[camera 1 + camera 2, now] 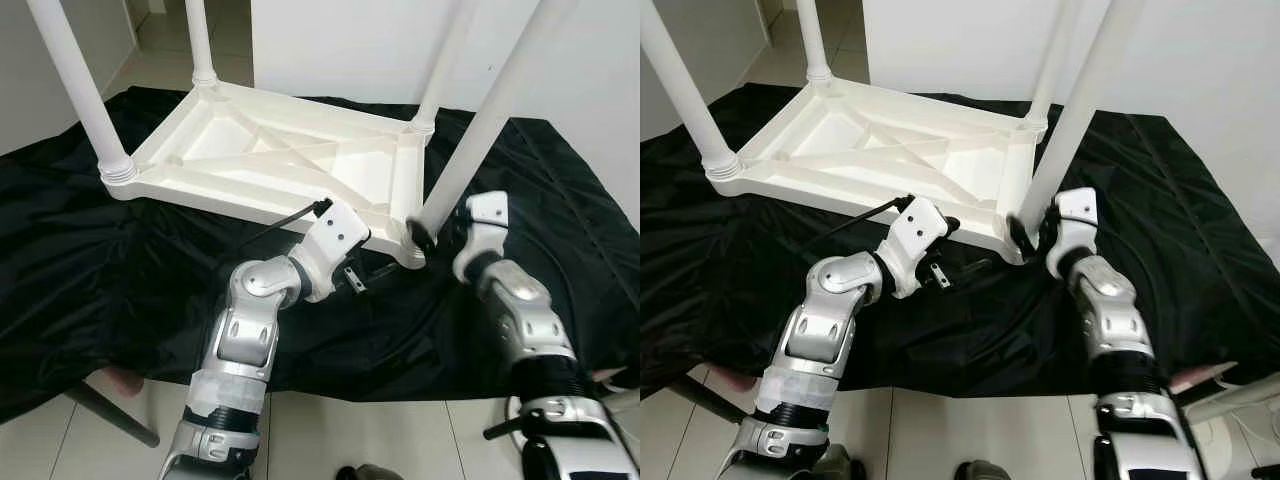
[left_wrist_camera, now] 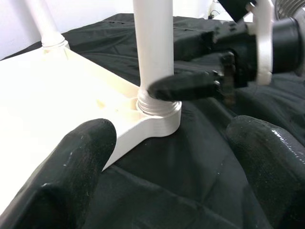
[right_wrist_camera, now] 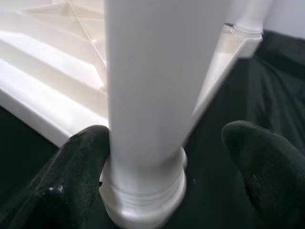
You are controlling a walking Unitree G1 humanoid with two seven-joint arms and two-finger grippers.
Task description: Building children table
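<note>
Table leg point(image 3: 147, 95), right gripper point(image 3: 167, 171) loosely astride

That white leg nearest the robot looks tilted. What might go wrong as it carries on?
1. The near white plastic leg leans in its corner socket, so it may cross-thread or pop out.
2. The right claw touches the leg on one side only; it could slip off.
3. The upside-down white plastic tabletop lies on loose black cloth and may slide; the left claw is open beside that corner, not gripping.
</note>
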